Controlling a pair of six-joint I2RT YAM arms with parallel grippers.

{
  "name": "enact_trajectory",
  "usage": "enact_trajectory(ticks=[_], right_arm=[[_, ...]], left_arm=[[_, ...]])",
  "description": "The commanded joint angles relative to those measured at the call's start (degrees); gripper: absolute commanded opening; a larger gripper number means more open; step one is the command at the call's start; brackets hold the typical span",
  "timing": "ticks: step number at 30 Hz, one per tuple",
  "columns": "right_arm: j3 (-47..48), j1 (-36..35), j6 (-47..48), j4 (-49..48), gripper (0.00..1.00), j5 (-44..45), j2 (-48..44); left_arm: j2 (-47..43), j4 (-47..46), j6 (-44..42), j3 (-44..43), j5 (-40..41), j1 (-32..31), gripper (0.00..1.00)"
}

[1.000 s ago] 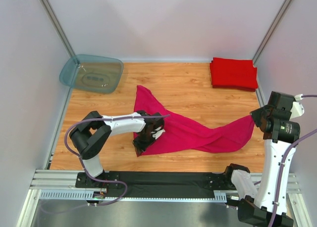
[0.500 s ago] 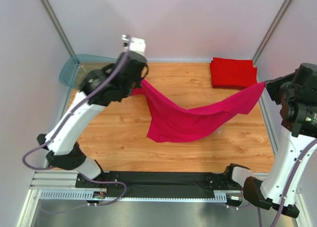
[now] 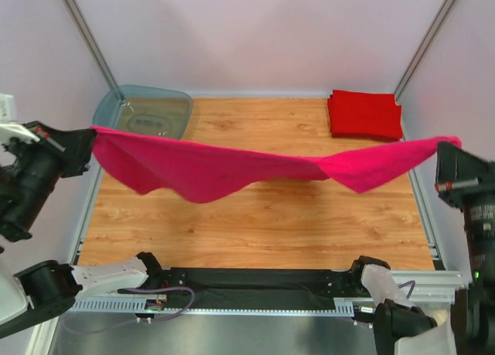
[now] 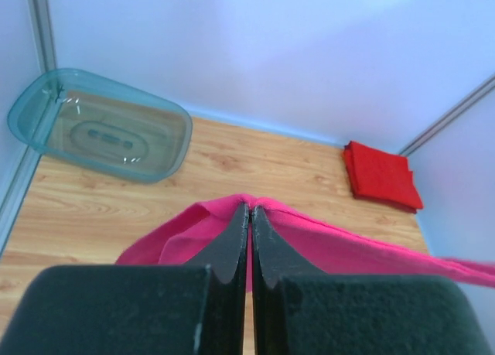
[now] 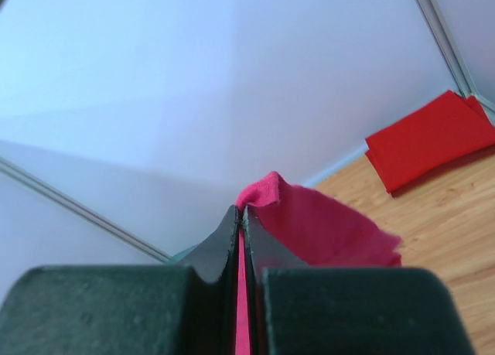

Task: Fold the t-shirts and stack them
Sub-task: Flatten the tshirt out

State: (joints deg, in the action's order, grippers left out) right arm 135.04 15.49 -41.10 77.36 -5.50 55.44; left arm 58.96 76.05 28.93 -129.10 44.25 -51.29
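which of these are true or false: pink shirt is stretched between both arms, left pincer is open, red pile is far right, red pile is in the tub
1. The pink shirt hangs stretched between the left pincer and the right pincer. True.
2. The left pincer is open and empty. False: it is shut on an edge of the pink shirt.
3. The folded red pile lies at the far right corner of the table. True.
4. The red pile sits in the tub. False: the tub is at the far left corner, apart from the red pile.
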Motion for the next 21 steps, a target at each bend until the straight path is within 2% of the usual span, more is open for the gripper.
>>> enact_trajectory(ticks=[1,4,9,13,14,15,16,17,18,19,21], right_arm=[[0.7,0.0,-1.0,4.0,0.00,1.4,-4.6],[0.2,0.0,-6.0,4.2,0.00,4.6,-7.4],[-1.4,0.0,-8.3,2.2,0.00,5.4,-6.3],[-9.3,0.0,-6.5,-6.6,0.00,8.5,-3.3],[-11.5,0.0,-5.1,-8.1,0.00,8.9,-0.5],[-13.4,0.0,-4.3,-10.2,0.00,8.8,0.8],[-15.5,0.0,-3.6,-15.5,0.00,8.1,2.3],[-19.7,0.0,-2.9,-18.2,0.00,7.2,4.0],[-21.8,0.0,-2.1,-20.6,0.00,4.4,7.3],[-24.2,0.0,-1.7,-27.5,0.00,2.7,9.1],[-31.8,-0.2,-1.2,-35.3,0.00,-1.8,13.8]], left_arm=[[-1.6,-2.1,-4.1,0.2,-3.0,-0.1,0.00],[-3.6,-3.5,-6.1,-0.1,-4.2,-0.2,0.00],[-3.5,-4.3,-8.2,1.9,-3.0,-0.2,0.00],[0.2,-7.7,-11.9,8.7,4.9,-0.1,0.00],[0.9,-9.9,-13.5,10.7,6.6,-0.1,0.00],[1.3,-16.8,-15.8,13.1,9.2,0.0,0.00],[3.2,-19.9,-19.5,16.8,9.7,2.0,0.00],[4.7,-21.3,-19.3,17.5,8.6,4.8,0.00],[6.6,-20.2,-17.7,17.5,4.0,8.4,0.00],[11.0,-18.3,-12.2,16.6,1.0,16.0,0.00],[16.3,-17.4,-7.5,17.8,-7.8,22.2,0.00]])
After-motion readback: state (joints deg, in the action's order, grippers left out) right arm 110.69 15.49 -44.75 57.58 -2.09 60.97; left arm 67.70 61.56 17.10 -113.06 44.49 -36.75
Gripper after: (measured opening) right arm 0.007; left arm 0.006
